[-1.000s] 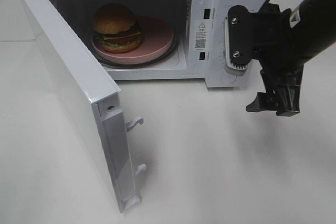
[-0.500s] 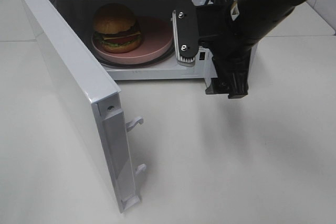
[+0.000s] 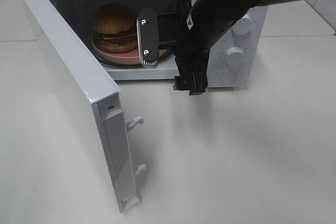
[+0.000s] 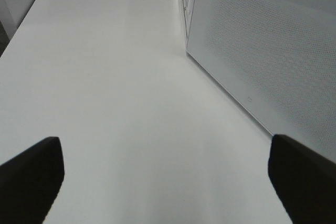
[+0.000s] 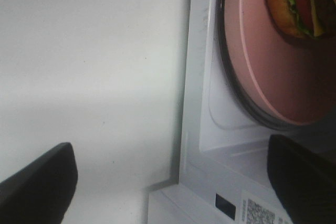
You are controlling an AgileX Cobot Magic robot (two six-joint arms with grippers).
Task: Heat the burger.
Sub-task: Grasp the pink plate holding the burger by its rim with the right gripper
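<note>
1. White tabletop (image 3: 236, 156) fills the overhead view, with a white microwave (image 3: 239, 30) standing at its 12 o'clock edge
2. Its door (image 3: 79, 93) hangs swung wide, reaching from the cabinet's left corner down toward 7 o'clock, two latch hooks showing on its free edge
3. Inside the cavity the burger (image 3: 115, 27) sits upright on a round pink plate (image 3: 163, 51), toward the plate's 9 o'clock side, the plate resting on the dark turntable ring
4. Right gripper (image 3: 168, 59) hangs in front of the cavity mouth, its jaws spread wide and holding nothing; one ribbed grey finger (image 3: 147, 43) stands edge-on just before the plate, the other points down at the tabletop
5. From that gripper the burger lies at about 10 o'clock, near but clear of the fingers, with no contact
6. Right wrist view shows the plate rim, a slice of the burger (image 5: 294, 3) and the cavity sill between two dark fingertips set far apart
7. Left gripper (image 4: 168, 177) is seen only by its own camera: two dark fingertips wide apart, nothing between them, above bare tabletop beside the door's perforated panel (image 4: 262, 51)
</note>
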